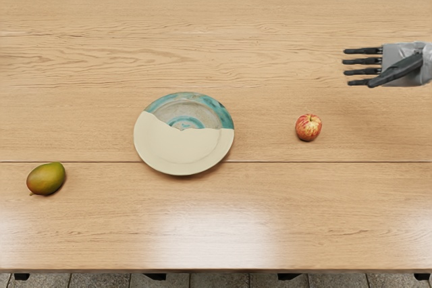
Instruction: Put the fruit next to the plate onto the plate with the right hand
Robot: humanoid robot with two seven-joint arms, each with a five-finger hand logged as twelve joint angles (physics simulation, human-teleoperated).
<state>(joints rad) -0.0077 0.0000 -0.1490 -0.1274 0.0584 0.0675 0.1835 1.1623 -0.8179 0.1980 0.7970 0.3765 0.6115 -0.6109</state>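
Note:
A red and yellow apple point(308, 127) stands on the table a short way to the right of a round plate point(183, 150), cream in front and teal at the back. The plate holds nothing. A green and orange mango point(46, 178) lies farther off, at the left of the plate near the table's left edge. My right hand point(368, 67) comes in from the right edge, up and to the right of the apple and well apart from it. Its fingers are stretched out straight toward the left, holding nothing.
The wooden table point(216, 227) spans the whole view, with its front edge near the bottom. A teal wall runs along the back.

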